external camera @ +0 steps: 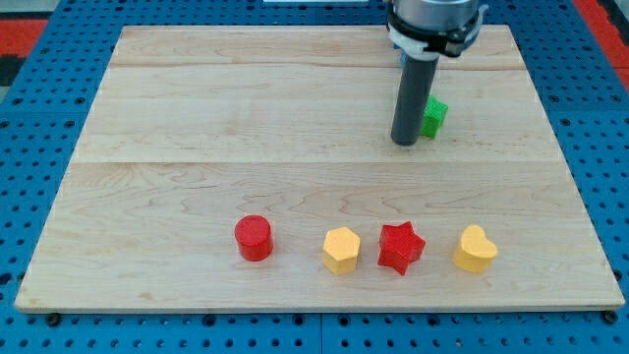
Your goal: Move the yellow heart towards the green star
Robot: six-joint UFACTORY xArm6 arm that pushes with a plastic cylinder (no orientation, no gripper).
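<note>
Nearest you, 4 blocks line the pale wooden board: red cylinder, yellow hexagon, red star, yellow heart. Your bare rod's tip, no claw fitted, sits beside the green star; the approach is not yet begun, so next get below the heart.

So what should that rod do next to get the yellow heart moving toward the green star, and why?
Probably bring my tip down to the view's bottom, below the yellow heart. Right now the tip sits beside the green star near the view's top, far from the heart, and pushing the heart up toward the star needs contact from its lower side.
</note>
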